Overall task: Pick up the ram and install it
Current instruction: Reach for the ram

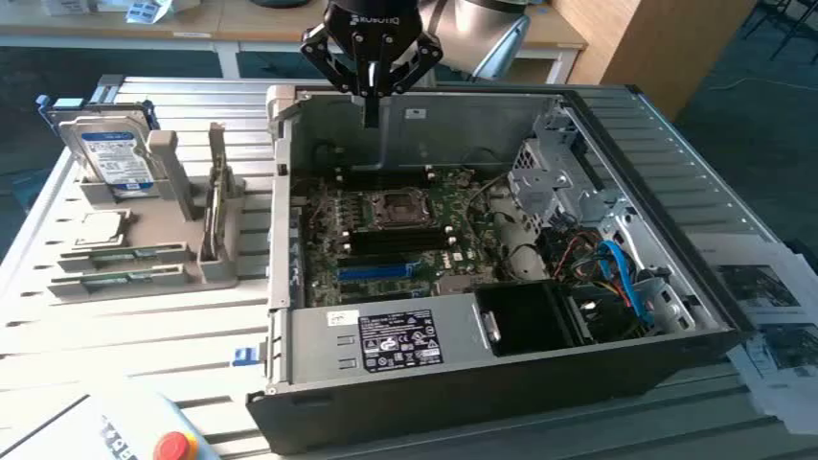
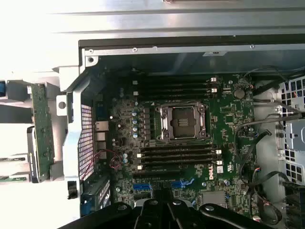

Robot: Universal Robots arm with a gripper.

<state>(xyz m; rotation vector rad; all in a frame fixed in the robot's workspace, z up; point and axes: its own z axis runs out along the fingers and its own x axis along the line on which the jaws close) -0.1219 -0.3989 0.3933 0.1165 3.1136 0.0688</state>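
Note:
The ram (image 1: 217, 203) is a thin green stick standing on edge in a grey holder (image 1: 141, 273) at the exterior view's left, outside the computer case. In the wrist view the ram (image 2: 43, 131) lies at the far left edge. My gripper (image 1: 371, 107) hangs above the far end of the open case (image 1: 511, 369), over the motherboard (image 1: 397, 230), well apart from the ram. Its fingers (image 2: 167, 215) are shut together with nothing between them. Black memory slots (image 2: 176, 157) run on both sides of the processor socket (image 2: 183, 122).
A silver hard drive (image 1: 113, 153) stands in the holder, with flat green boards (image 1: 122, 257) below it. Cables and a drive cage (image 1: 601, 259) fill the case's right side. A red emergency button (image 1: 176, 446) sits at the near left. Papers (image 1: 767, 287) lie at the right.

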